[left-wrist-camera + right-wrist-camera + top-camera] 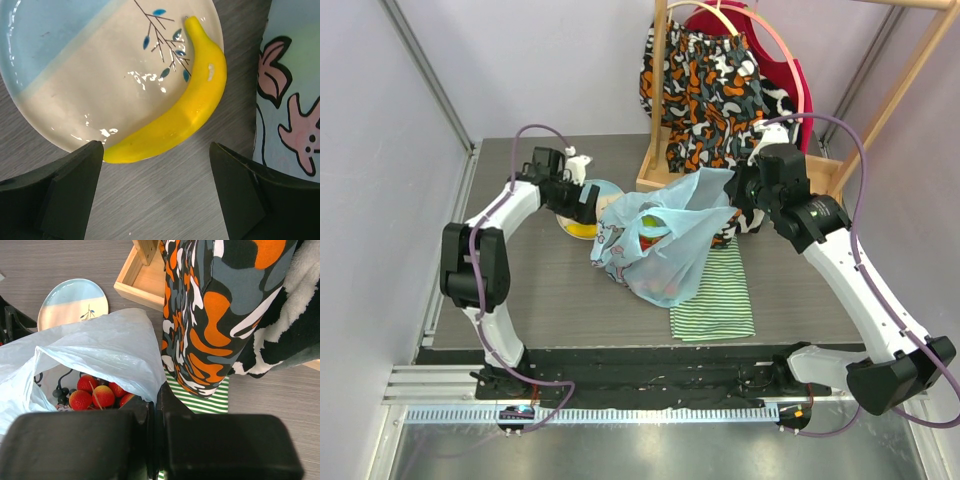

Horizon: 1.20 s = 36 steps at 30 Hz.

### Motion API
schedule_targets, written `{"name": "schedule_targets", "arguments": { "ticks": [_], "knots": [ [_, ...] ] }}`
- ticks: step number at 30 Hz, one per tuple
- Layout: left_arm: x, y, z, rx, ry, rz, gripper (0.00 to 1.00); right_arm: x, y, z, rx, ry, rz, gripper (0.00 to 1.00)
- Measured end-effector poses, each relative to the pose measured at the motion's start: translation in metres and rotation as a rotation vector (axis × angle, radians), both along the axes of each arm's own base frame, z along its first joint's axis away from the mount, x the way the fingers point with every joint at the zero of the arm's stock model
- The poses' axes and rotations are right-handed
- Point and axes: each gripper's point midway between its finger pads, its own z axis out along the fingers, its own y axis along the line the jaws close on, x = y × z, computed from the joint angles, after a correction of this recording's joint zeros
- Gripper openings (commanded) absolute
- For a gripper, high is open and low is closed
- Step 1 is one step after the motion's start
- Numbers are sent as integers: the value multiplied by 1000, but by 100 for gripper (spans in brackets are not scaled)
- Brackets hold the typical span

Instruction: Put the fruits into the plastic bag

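Wide left pincer (155, 152) should straddle the banana (190, 110) at its middle, off the plate (75, 90). Right pincer (157, 405) pinches the plastic bag (100, 345) rim.

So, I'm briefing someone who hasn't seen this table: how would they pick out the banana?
Find the big light-blue plastic bag. Left of it lies a pale plate with a leaf sketch. The banana curves along the plate's edge, the only yellow thing there.
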Motion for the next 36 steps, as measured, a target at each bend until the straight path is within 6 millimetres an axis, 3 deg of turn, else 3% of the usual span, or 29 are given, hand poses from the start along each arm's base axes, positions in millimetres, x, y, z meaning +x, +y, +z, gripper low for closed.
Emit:
{"name": "schedule_targets", "arguments": {
  "ticks": [4, 9, 13, 22, 27, 31, 36],
  "knots": [
    [1, -5, -6, 15, 11, -81, 90, 0, 0, 0, 0, 0, 0, 1],
    [-8, -12, -30, 42, 70, -148, 87, 0, 0, 0, 1, 0, -1, 1],
    [-11, -16, -41, 64, 96, -175, 79, 0, 0, 0, 1, 0, 0, 1],
    [3, -13, -49, 113, 101, -154, 61, 0, 0, -1, 1, 2, -2, 1],
    [3, -11, -57, 130, 116, -143, 60, 0, -1, -2, 0, 4, -4, 1],
    [9, -14, -57, 127, 115, -133, 40, 1, -2, -3, -1, 6, -6, 1],
    [12, -17, -57, 117, 118, -115, 29, 1, -2, -3, -1, 7, -7, 1]
  ]
}}
